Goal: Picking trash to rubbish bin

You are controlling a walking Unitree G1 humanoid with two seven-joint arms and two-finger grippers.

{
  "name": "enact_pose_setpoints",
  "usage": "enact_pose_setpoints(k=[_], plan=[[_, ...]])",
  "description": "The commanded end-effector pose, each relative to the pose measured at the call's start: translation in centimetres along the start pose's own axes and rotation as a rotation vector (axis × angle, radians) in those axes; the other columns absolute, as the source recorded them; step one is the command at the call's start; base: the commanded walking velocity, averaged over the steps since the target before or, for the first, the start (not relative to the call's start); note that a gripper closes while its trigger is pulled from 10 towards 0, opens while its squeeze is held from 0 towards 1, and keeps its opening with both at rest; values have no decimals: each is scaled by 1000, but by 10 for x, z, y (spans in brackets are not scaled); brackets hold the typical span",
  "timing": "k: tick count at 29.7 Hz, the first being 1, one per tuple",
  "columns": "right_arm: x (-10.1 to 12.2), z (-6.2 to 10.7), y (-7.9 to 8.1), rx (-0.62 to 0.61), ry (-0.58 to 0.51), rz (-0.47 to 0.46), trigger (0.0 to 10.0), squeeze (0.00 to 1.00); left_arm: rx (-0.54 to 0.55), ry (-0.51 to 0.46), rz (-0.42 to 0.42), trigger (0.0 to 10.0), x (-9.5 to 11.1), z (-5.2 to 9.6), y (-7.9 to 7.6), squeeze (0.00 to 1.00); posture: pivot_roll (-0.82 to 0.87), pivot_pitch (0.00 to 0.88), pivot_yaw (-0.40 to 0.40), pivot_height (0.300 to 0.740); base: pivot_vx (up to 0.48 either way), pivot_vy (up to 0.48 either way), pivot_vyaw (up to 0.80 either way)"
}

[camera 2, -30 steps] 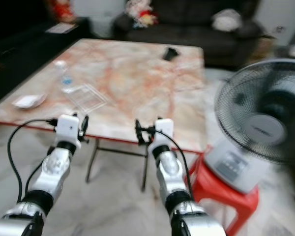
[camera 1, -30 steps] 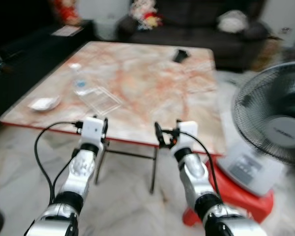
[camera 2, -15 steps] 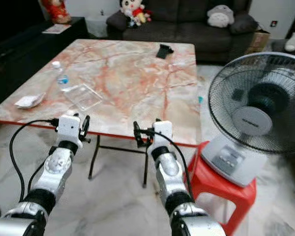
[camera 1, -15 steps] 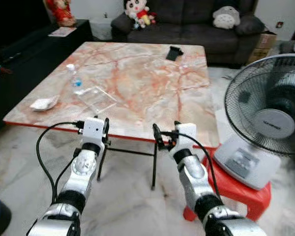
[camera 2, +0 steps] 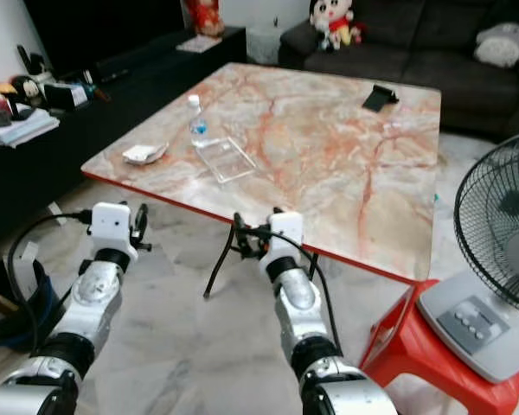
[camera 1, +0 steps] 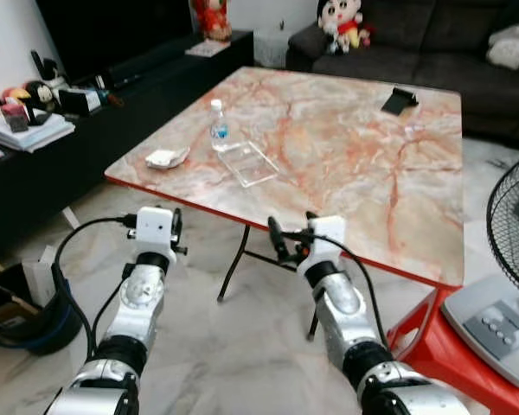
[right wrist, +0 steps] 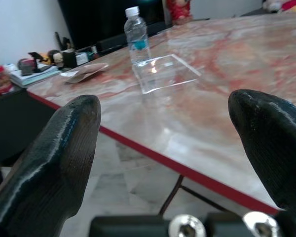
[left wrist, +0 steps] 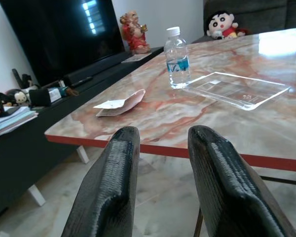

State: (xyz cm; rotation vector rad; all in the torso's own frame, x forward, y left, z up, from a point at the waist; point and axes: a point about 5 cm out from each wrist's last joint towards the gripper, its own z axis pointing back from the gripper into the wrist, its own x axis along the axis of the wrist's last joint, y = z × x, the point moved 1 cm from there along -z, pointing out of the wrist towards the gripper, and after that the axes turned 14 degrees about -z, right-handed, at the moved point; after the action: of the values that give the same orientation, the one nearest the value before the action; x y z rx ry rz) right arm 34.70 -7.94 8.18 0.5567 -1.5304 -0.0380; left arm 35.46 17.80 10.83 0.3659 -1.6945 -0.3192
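Glossy marble worktop (camera 1: pixel 355 147), red-edged: clear plastic bottle (camera 1: pixel 217 125), transparent flat tray (camera 1: pixel 248 162), crumpled white wrapper (camera 1: pixel 165 158). Left gripper (left wrist: pixel 160 163) jaws released; right gripper (right wrist: pixel 172 148) spread wide, empty.

You face a marble-topped table (camera 2: pixel 329 164) carrying a water bottle (camera 2: pixel 196 122), a clear plastic tray (camera 2: pixel 224 159) just beside it and a crumpled white wrapper (camera 2: pixel 144 154) near the left corner. Your left gripper (camera 2: pixel 139 228) and right gripper (camera 2: pixel 240 238) hover before the table's near edge. A fan (camera 2: pixel 502 259) stands on a red stool (camera 2: pixel 432 350) at your right.
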Motion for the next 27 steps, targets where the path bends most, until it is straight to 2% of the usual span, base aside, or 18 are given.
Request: enact_pose_setpoints(k=[1, 9, 12, 20, 27], plan=[[2, -3, 5, 14, -7, 1, 10000, 0, 4, -5, -10, 10000, 3, -3, 3, 0, -77, 0, 6, 740, 0, 0, 0], [2, -3, 6, 23, -7, 13, 10000, 0, 16, -3, -6, 10000, 3, -3, 5, 0, -76, 0, 6, 740, 0, 0, 0], [2, -3, 6, 22, -6, 13, 10000, 0, 21, -1, -6, 10000, 3, -3, 6, 0, -76, 0, 6, 740, 287, 0, 790], [1, -3, 6, 24, -1, 20, 10000, 0, 31, 7, -5, 10000, 2, -4, 8, 0, -76, 0, 6, 740, 297, 0, 0], [1, -3, 7, 24, -4, 3, 10000, 0, 34, 7, -7, 10000, 3, -4, 9, 0, -74, 0, 6, 740, 310, 0, 607]])
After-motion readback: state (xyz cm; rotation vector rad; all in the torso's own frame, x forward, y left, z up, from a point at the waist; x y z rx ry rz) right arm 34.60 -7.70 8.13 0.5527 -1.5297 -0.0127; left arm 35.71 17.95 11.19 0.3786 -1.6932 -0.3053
